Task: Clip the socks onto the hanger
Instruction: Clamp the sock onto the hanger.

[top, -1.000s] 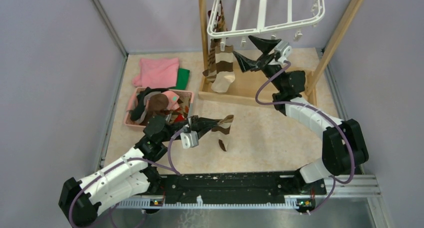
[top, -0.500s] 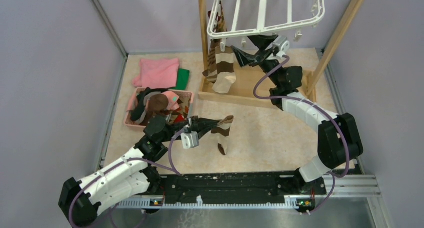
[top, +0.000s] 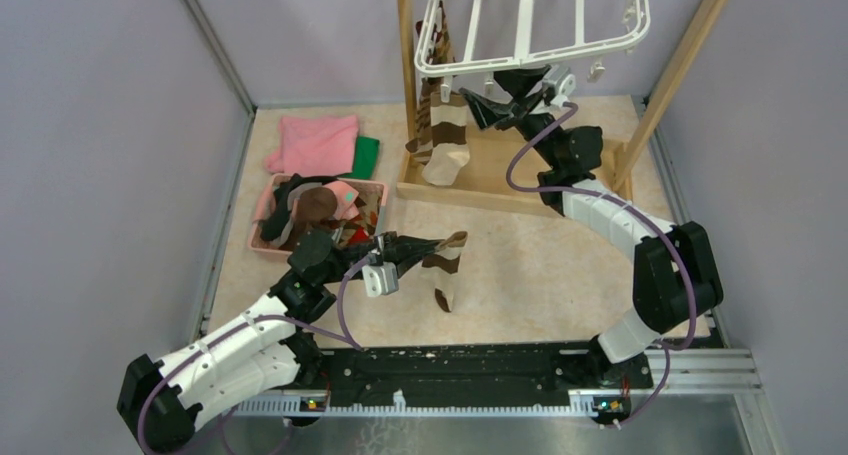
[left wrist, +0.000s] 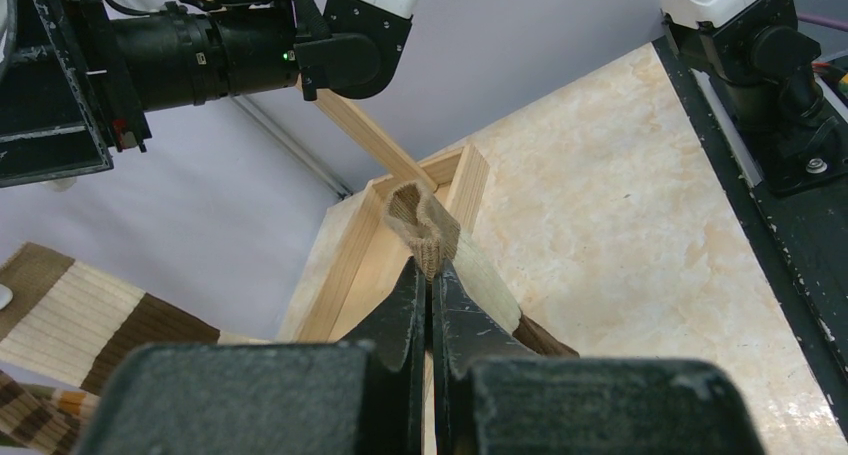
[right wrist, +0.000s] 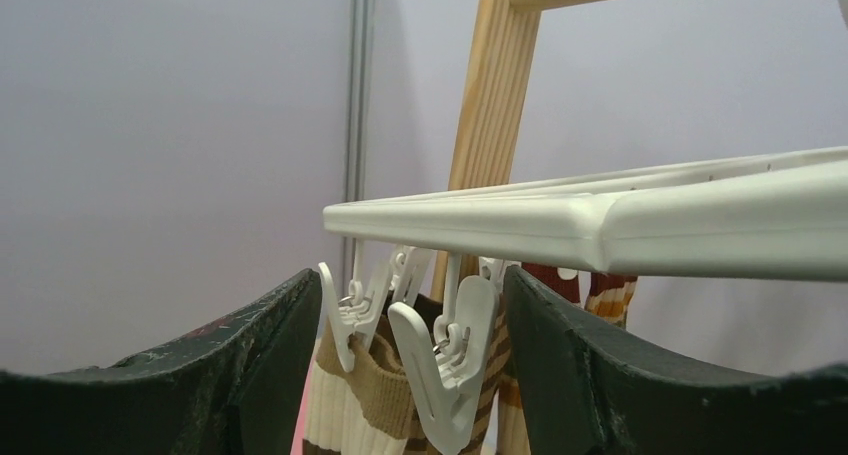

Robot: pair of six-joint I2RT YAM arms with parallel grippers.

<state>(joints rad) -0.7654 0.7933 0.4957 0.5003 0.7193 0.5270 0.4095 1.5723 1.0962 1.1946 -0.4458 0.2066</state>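
My left gripper [top: 437, 245] is shut on the tan cuff of a brown-and-cream striped sock [top: 446, 267]. The sock hangs from the tips over the floor; in the left wrist view the cuff [left wrist: 421, 222] sticks up from the closed fingertips [left wrist: 432, 272]. My right gripper [top: 497, 95] is up under the near rail of the white hanger [top: 530, 50]. Its jaws stand apart around two dangling white clips [right wrist: 450, 375]. The left clip holds a hung striped sock [right wrist: 395, 390], seen from above at the hanger's front left corner [top: 447, 135].
A pink basket [top: 262, 220] holds several more socks behind my left arm. A pink cloth [top: 315, 143] and a green cloth [top: 366, 156] lie behind it. The wooden frame has posts [top: 405, 35] and a base [top: 500, 183] under the hanger.
The right gripper has moved left and up to the clips beside the hung sock, and its jaws have narrowed. The left arm and its sock have stayed still.
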